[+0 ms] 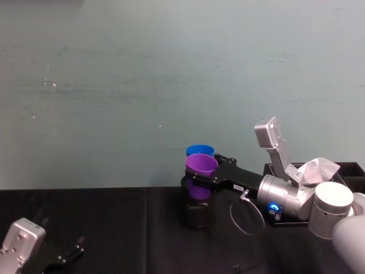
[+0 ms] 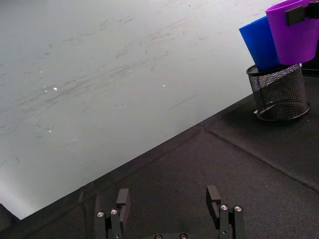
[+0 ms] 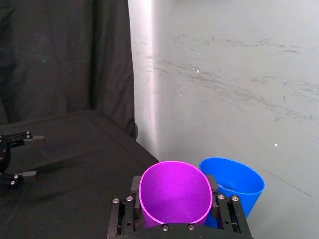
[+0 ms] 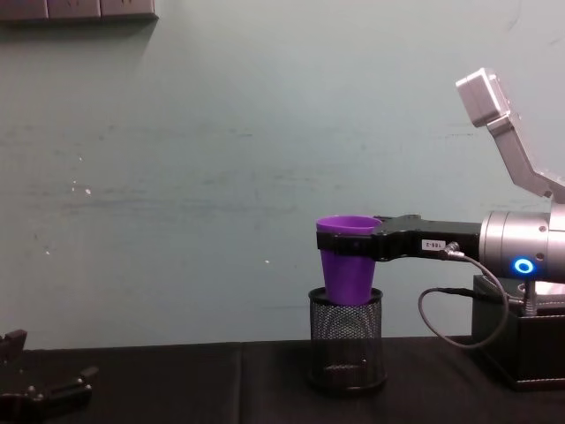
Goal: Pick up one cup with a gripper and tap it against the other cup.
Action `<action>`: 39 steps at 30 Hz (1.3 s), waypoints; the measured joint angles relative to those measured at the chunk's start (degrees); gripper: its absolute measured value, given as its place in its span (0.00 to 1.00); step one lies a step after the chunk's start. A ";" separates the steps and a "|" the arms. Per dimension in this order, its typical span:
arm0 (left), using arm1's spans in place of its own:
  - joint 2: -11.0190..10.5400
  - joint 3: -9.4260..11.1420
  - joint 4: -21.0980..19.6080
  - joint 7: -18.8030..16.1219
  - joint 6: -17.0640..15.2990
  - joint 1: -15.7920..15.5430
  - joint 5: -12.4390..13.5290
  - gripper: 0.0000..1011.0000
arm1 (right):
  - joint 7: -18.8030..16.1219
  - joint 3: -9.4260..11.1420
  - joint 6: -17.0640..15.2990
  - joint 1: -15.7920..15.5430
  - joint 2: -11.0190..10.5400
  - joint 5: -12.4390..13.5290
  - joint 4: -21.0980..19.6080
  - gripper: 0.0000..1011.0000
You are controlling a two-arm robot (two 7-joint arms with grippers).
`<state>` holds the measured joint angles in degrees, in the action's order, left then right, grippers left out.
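Jaws of my right gripper (image 1: pixel 208 171) are clamped on the purple cup (image 1: pixel 201 165), one on each side just under its rim. I see the cup held upright in the air, its base at the mouth of the black wire-mesh pen holder (image 4: pixel 347 340). The blue cup (image 3: pixel 234 181) stands in that holder, right against the purple one on the wall side; I cannot tell if they touch. My left gripper (image 2: pixel 168 199) sits low over the black table (image 1: pixel 114 228), well apart, jaws spread.
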<state>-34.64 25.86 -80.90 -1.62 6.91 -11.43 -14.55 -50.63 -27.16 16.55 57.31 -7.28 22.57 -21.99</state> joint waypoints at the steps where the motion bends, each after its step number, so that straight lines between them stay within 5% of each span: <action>1: 0.00 0.00 0.00 0.00 0.00 0.00 0.00 0.99 | 0.00 0.05 0.00 -0.06 -0.02 -0.09 -0.11 0.75; 11: 0.00 0.00 0.00 0.00 0.00 0.00 0.00 0.99 | -0.21 1.05 -1.31 -1.90 -0.84 -1.18 -3.91 0.75; 25: 0.00 0.00 0.00 0.00 0.00 0.00 0.00 0.99 | 0.65 0.55 -10.03 -13.57 -7.08 0.60 -25.58 0.75; 39: 0.00 0.00 0.00 0.00 0.00 0.00 0.00 0.99 | 1.93 -0.45 -12.94 -20.26 -11.98 2.83 -38.54 0.75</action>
<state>-34.64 25.86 -80.90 -1.62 6.91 -11.43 -14.55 -48.70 -27.61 3.61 37.05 -19.26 25.40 -60.53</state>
